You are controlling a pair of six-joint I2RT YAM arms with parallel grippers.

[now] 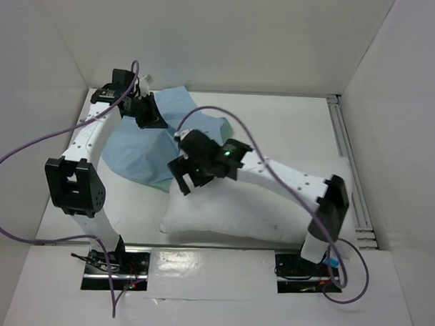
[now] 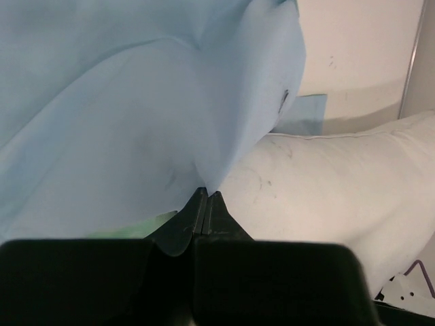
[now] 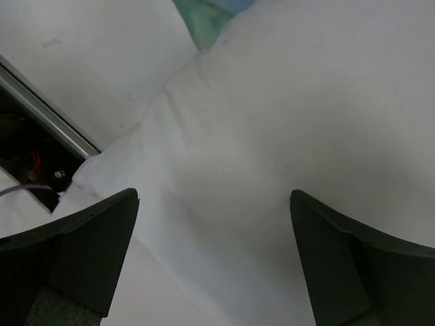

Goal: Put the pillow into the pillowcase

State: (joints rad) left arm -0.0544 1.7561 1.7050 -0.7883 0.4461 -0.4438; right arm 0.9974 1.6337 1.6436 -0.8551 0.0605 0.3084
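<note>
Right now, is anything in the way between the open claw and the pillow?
No, nothing visible. The right gripper hangs open just above the pillow, looking straight at its bare white cloth.

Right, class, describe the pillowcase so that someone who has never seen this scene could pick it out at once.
Start at the white table and look to its far left corner, where the left gripper pinches a cloth. That cloth is the pillowcase, thin and rumpled behind the pillow. It alone is light blue; the pillow is white and plump.
</note>
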